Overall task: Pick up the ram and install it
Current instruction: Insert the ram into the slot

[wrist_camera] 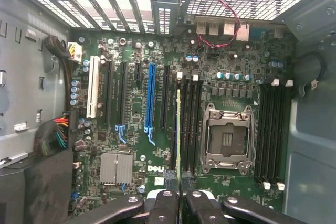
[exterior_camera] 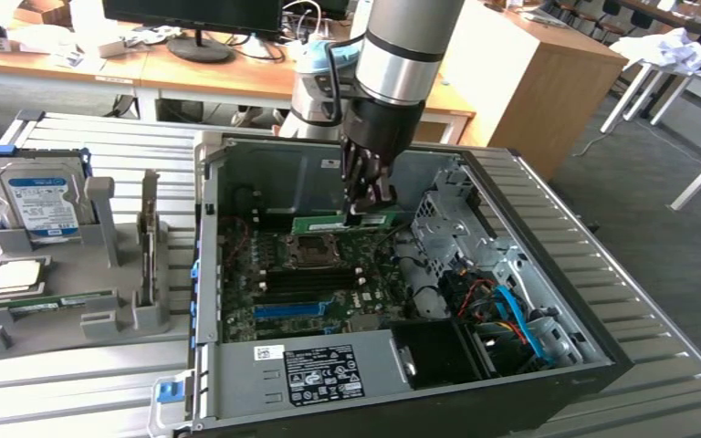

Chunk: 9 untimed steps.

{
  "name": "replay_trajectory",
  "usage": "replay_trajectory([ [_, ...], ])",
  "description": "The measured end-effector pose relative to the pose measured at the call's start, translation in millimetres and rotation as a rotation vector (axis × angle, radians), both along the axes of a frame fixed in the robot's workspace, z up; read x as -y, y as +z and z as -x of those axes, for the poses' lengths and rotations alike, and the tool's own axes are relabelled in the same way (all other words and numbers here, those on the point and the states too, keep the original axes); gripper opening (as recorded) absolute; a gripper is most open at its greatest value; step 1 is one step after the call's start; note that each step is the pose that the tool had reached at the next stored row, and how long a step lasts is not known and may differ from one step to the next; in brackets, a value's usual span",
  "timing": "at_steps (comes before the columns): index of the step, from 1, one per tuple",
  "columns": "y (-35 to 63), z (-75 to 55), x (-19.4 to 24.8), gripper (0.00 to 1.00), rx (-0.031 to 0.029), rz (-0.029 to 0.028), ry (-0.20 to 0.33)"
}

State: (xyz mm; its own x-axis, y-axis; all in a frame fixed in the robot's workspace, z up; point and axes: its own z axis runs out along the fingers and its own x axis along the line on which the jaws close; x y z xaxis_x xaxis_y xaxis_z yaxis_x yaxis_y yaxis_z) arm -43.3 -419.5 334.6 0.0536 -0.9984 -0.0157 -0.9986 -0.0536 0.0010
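The gripper (exterior_camera: 363, 217) squeezes the ram (exterior_camera: 348, 221) above the computer (exterior_camera: 326, 274); keep it straight over its slot.

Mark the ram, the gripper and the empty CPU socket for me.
ram (exterior_camera: 340, 220): exterior view, middle of the green stick's face.
gripper (exterior_camera: 357, 215): exterior view, between the fingertips, shut on the ram.
CPU socket (wrist_camera: 227, 139): wrist view, centre of the open socket.

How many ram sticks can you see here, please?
2: one ram in the gripper above the motherboard, another on the grey tray, exterior view's left; more may be hidden.
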Motion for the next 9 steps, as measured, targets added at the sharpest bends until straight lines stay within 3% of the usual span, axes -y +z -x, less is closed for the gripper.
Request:
replay_trajectory([
  [9,-1.7,0.0,0.0,0.13,0.0,0.0,0.0],
])
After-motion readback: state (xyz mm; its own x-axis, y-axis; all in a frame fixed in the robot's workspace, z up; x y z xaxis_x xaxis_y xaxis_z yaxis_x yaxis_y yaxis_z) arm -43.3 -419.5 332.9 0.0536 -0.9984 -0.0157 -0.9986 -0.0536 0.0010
